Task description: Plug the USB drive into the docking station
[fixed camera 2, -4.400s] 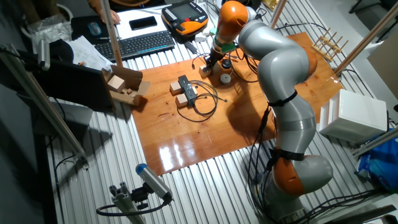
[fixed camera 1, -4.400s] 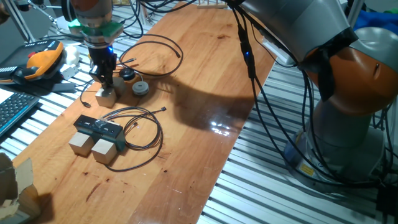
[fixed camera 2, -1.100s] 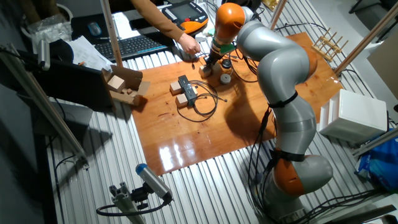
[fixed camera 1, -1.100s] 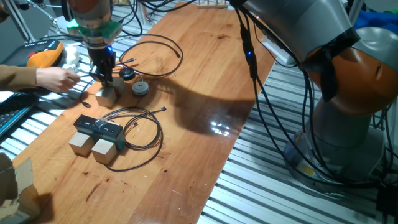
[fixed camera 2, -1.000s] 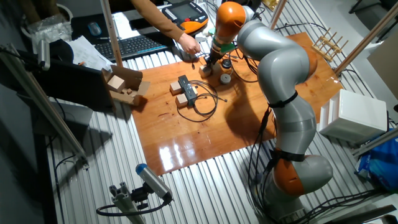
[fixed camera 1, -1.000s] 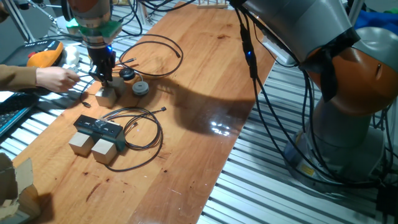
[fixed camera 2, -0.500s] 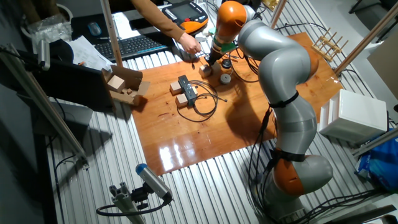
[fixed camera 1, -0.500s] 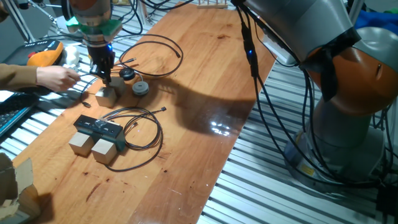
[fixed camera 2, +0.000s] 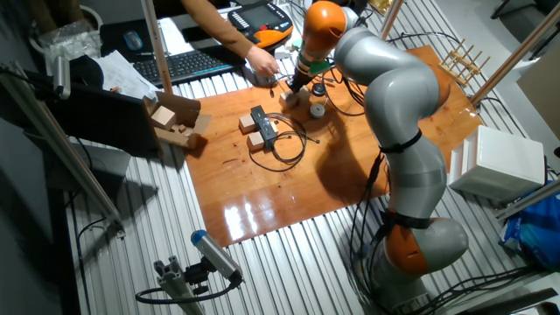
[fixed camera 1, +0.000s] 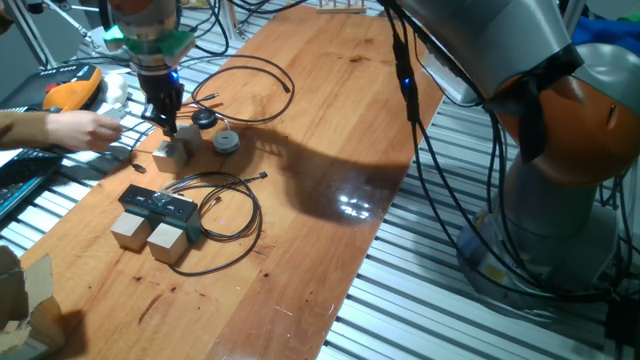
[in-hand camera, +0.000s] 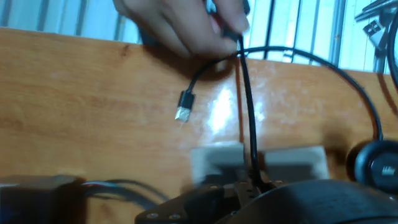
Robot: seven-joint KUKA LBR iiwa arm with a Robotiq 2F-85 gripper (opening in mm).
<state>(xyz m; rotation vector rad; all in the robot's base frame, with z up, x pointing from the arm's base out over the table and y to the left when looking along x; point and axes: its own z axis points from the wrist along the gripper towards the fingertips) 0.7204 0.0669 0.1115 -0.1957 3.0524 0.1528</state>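
While a person's bare hand [fixed camera 1: 85, 128] reaches in over the left edge of the long varnished wooden worktop [fixed camera 1: 330, 120], it pinches a thin black cable with a silver plug [in-hand camera: 185, 107], close beside the arm's black two-finger pincer [fixed camera 1: 168, 128]. That pincer hangs just above a pale wooden cube [fixed camera 1: 170, 153]; its jaws are clenched on something small, and the tiny dark grey-blue USB drive is too small to make out in any view. Nearer the front-left edge, the flat black bar-shaped docking station [fixed camera 1: 158, 205] lies against two more pale wooden cubes [fixed camera 1: 128, 230], its thin cable looping rightward. A small black round puck [fixed camera 1: 204, 118] and a grey disc [fixed camera 1: 225, 142] sit just right of the pincer. Further right, the glossy boards run bare to the far edge. Compared with earlier, the hand has arrived and the pincer has lifted slightly off the cube.
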